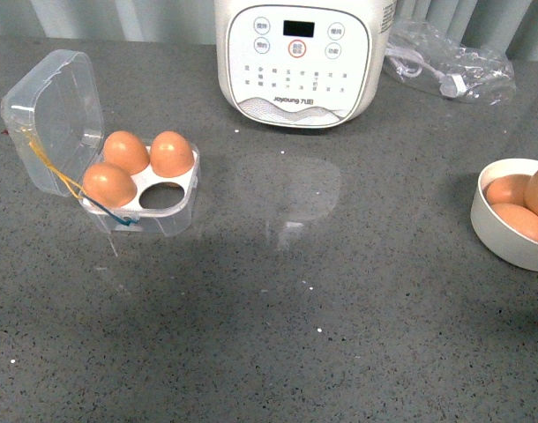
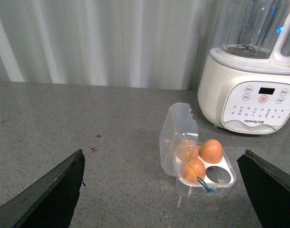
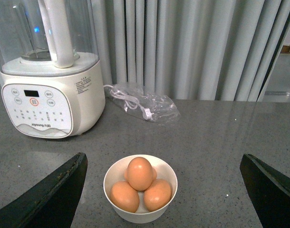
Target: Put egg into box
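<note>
The box (image 1: 168,220) stands open at the table's left, lid (image 1: 57,115) tipped back. Three brown eggs fill its white tray; the front right hole (image 1: 161,196) is empty. At the right edge a white bowl (image 1: 494,233) holds more brown eggs. In the right wrist view one egg (image 3: 140,173) tops the pile in that bowl (image 3: 140,216). My right gripper (image 3: 161,194) hangs open short of the bowl, nothing between its fingers. My left gripper (image 2: 161,194) is open too, facing the box (image 2: 216,187) from a distance. Neither arm shows in the front view.
A white Joyoung blender (image 1: 300,62) stands at the back centre. A clear plastic bag with a white cord (image 1: 445,66) lies at the back right. Grey speckled tabletop (image 1: 295,308) stretches between box and bowl. A curtain hangs behind the table.
</note>
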